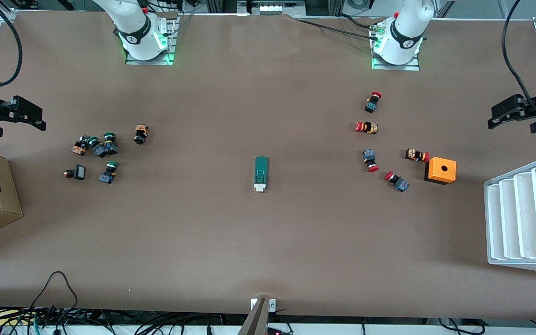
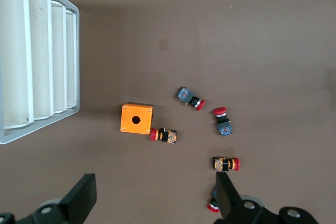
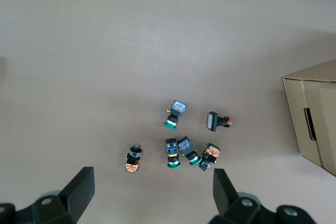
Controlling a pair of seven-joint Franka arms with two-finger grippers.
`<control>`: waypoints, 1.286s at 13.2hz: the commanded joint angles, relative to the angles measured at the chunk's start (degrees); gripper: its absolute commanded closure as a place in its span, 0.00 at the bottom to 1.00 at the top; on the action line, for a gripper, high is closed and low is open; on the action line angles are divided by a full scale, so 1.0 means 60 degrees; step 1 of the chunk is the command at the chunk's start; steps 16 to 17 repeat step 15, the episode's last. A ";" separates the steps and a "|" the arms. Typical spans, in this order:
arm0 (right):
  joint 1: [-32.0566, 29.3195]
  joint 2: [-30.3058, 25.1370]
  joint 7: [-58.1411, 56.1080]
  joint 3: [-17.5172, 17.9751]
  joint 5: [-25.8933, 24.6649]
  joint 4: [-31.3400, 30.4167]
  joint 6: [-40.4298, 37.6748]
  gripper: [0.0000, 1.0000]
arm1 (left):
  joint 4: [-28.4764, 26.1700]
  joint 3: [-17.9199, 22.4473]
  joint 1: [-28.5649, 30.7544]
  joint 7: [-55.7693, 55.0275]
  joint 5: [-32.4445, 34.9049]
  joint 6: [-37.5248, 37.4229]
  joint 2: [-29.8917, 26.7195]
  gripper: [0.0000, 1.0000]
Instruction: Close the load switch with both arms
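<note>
**Desk:** Where is the load switch (image 1: 261,173), and why there?

**Operator:** It lies flat mid-table, white end toward the front camera; I judge it was set there so both arms can reach it. Green-capped push buttons (image 1: 103,151) cluster toward the right arm's end from it; red-capped push buttons (image 1: 372,139) and the orange box (image 1: 440,170) toward the left arm's end.

**Desk:** And the arms?

**Operator:** I have the right waiting and the left already moving, both high and drawn outward, well apart from the switch; the left gripper (image 2: 152,203) hangs over the table beside the white rack (image 2: 37,61), fingers spread wide, gripping nothing; the right gripper (image 3: 152,198) hangs over the green-capped cluster near the cardboard box (image 3: 315,119), likewise wide and unloaded; nothing is closed yet.
</note>
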 commanded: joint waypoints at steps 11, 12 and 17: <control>0.0031 0.0091 -0.0005 0.0007 -0.0092 0.0214 -0.0057 0.00 | -0.0243 0.0148 -0.0298 -0.0375 -0.0128 0.0024 -0.0454 0.00; 0.0031 0.0091 -0.0005 0.0007 -0.0092 0.0214 -0.0042 0.00 | -0.0184 0.0148 -0.0225 -0.0346 -0.0158 -0.0006 -0.0439 0.00; 0.0017 0.0091 -0.0005 0.0007 -0.0092 0.0214 -0.0042 0.00 | -0.0183 0.0163 -0.0195 -0.0038 -0.0158 -0.0006 -0.0439 0.00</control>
